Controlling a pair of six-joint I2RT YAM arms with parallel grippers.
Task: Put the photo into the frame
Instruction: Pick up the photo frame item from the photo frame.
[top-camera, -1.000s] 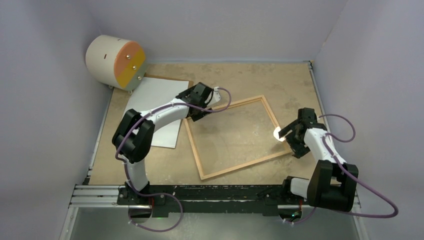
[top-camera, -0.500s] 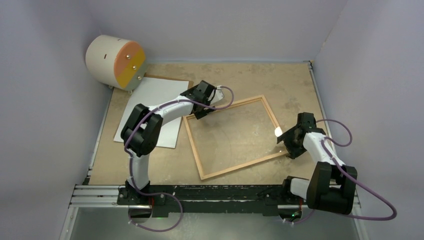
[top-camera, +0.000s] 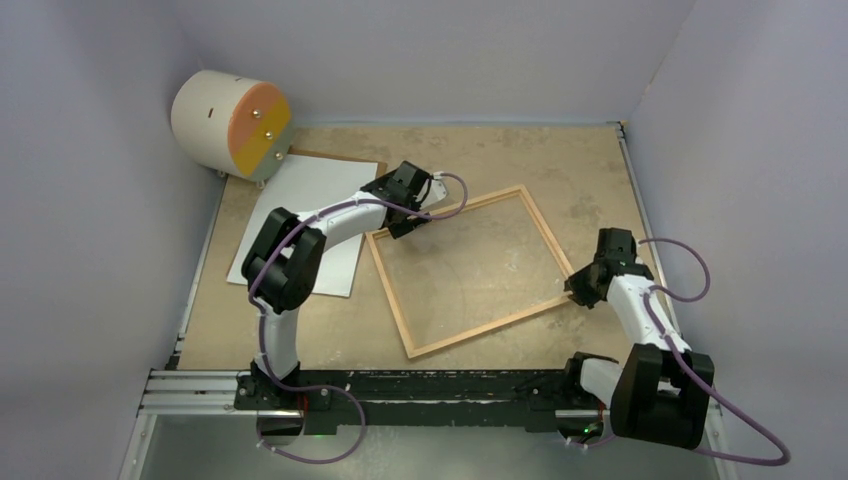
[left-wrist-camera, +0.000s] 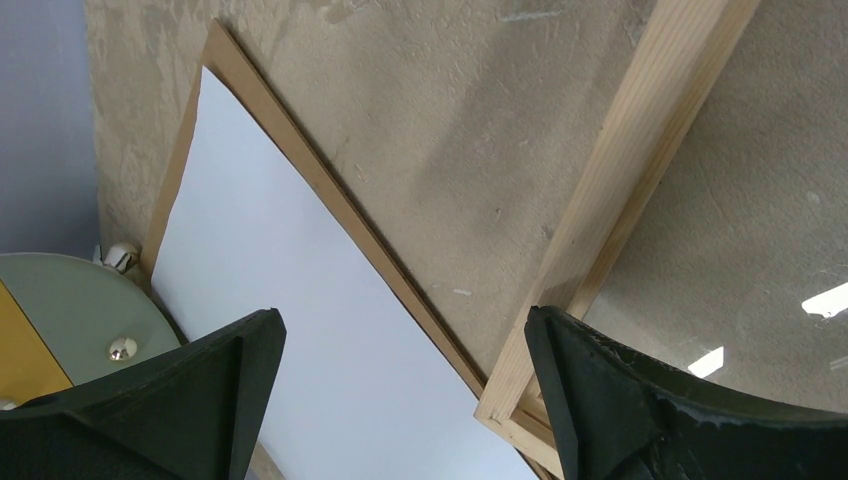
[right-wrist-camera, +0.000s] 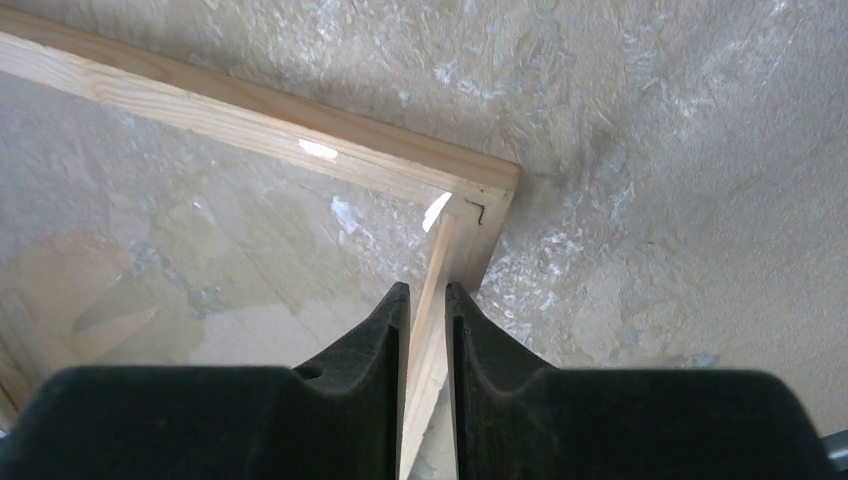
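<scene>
The right gripper (right-wrist-camera: 428, 300) pinches the near rail of the frame (top-camera: 495, 328) close to its near-right corner. The left gripper (left-wrist-camera: 400, 320) hangs wide open and empty over the far-left corner. The photo (top-camera: 300, 190) lies white back up on the brown backing sheet (left-wrist-camera: 330, 205), just left of that open gripper with its long axis near-to-far, so the left arm is nearer.
</scene>
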